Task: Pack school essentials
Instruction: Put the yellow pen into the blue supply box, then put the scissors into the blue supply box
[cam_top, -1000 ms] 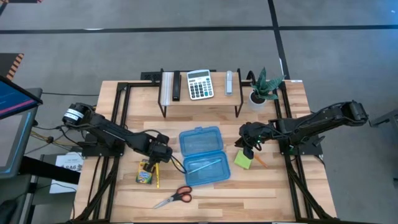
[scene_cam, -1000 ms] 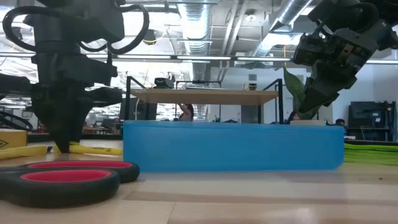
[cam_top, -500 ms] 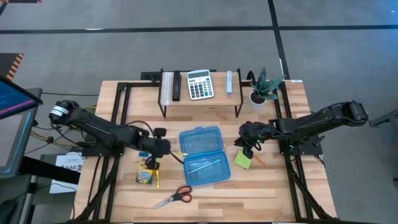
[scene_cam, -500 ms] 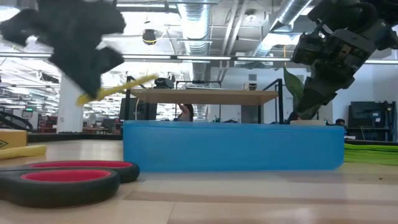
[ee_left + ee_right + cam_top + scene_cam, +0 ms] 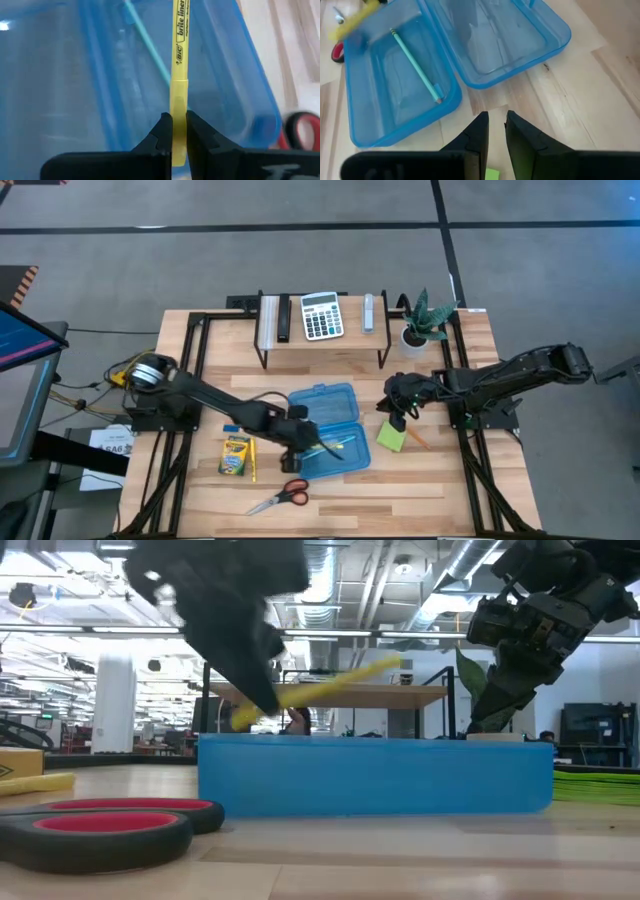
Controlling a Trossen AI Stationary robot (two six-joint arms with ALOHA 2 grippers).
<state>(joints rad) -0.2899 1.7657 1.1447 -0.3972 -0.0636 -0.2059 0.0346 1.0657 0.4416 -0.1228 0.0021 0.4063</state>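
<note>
My left gripper (image 5: 300, 442) is shut on a yellow highlighter (image 5: 325, 446) above the near tray of the open blue plastic case (image 5: 338, 402). A teal pencil (image 5: 415, 65) lies in that tray. My right gripper (image 5: 402, 416) hovers over the lime-green sticky-note pad (image 5: 390, 437), its fingers a narrow gap apart with nothing between them. An orange pencil (image 5: 418, 438) lies flat beside the pad. The crayon box (image 5: 234, 457), a second yellow highlighter (image 5: 251, 467), a small blue eraser (image 5: 231, 428) and the red-handled scissors (image 5: 280, 497) lie flat on the table left of and before the case. My left gripper pinches the yellow highlighter between its two fingers (image 5: 162, 130) at its thicker end (image 5: 178, 107). The highlighter points to the right, away from the fingers, which slant in from the table's left. It is lifted clear over the blue tray, tilted, its free end (image 5: 385, 667) higher.
A raised shelf (image 5: 320, 340) at the far edge carries the white-grey calculator (image 5: 321, 315) and other small items; the potted plant (image 5: 420, 325) stands to its right. Bare wood (image 5: 400, 495) shows near the front edge, right of the scissors.
My left gripper has risen from the table beside the crayon box with the yellow highlighter, lifted it clear and carried it toward the table's right, over the blue case's near tray. The highlighter now tilts with its free end up.
</note>
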